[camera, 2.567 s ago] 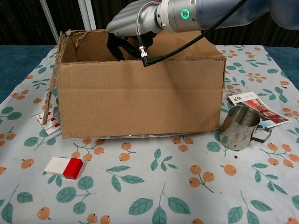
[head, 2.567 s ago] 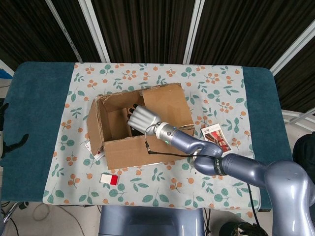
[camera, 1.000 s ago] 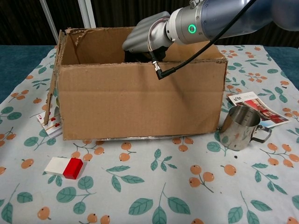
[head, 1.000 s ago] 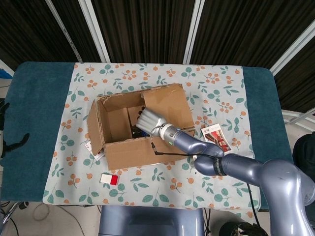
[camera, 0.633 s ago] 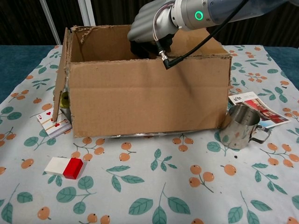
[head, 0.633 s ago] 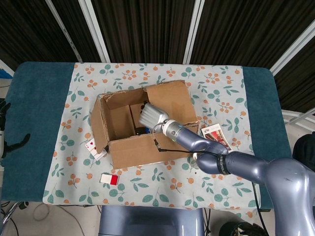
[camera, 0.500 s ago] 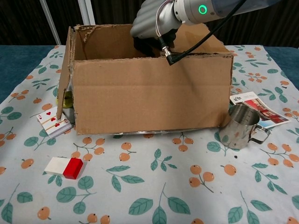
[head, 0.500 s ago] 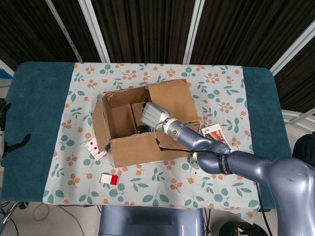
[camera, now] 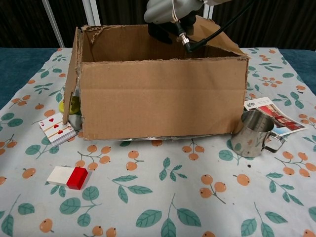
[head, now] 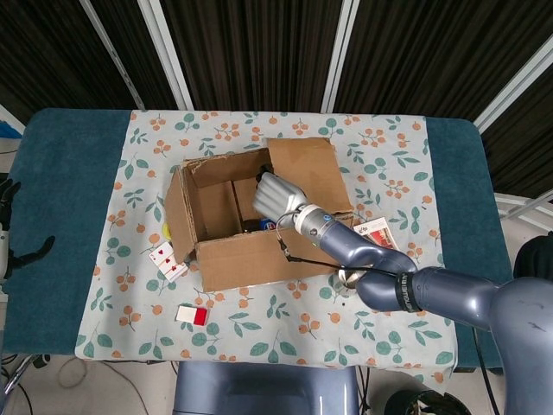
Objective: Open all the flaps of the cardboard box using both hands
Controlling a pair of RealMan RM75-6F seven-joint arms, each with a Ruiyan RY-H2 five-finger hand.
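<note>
My right hand (head: 275,195) hovers mid-frame over the cardboard box (camera: 163,98), fingers curled, gripping its right flap; steel cup (camera: 256,134) and playing cards (camera: 55,129) flank it.

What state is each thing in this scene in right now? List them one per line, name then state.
cardboard box: upright, top open, right flap slanting over the opening
right hand: over the box opening, holding the right flap, fingers partly visible
steel cup: upright beside the box, handle to the right
playing cards: lying face up by the box's left corner
red and white block: lying flat in front of the box
leaflet: lying flat behind the cup
</note>
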